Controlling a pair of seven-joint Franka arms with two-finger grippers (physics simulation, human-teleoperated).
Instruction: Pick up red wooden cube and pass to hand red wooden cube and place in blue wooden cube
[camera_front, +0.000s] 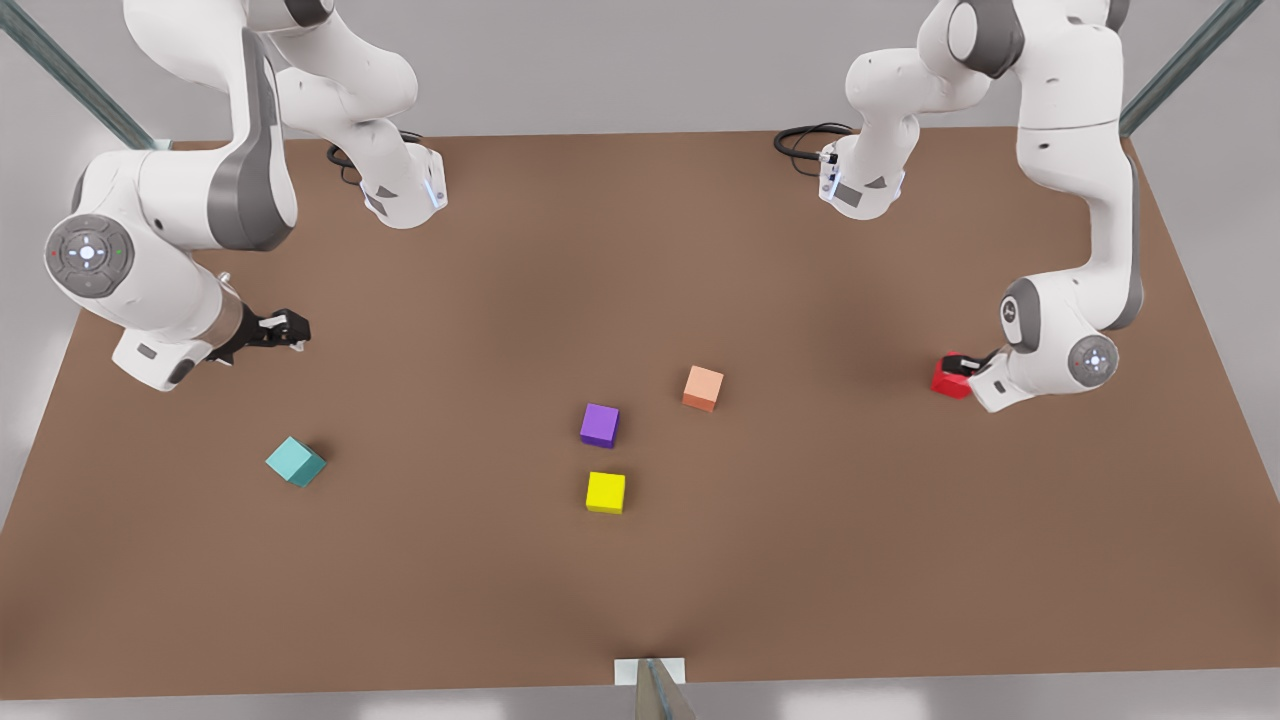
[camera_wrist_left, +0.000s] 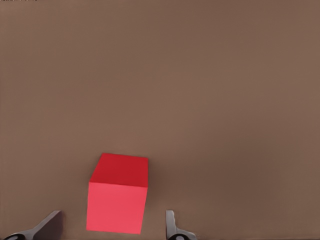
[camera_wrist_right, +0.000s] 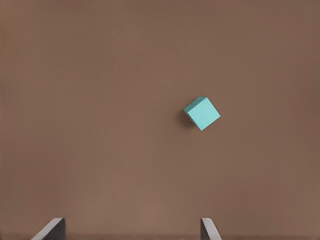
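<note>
Left gripper (camera_wrist_left: 114, 230) spread, flanking red cube (camera_wrist_left: 118, 200); right gripper (camera_wrist_right: 131, 232) spread, well short of blue cube (camera_wrist_right: 202, 113).

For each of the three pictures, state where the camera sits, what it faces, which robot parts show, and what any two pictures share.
Front view: off the arms, high, looking down on the brown table; both arms show.
Left wrist view: on the left gripper, open either side of the red wooden cube; fingertips show.
Right wrist view: on the right gripper, open, facing the blue wooden cube; fingertips show.
Shared: front view also shows red and blue cubes.
</note>
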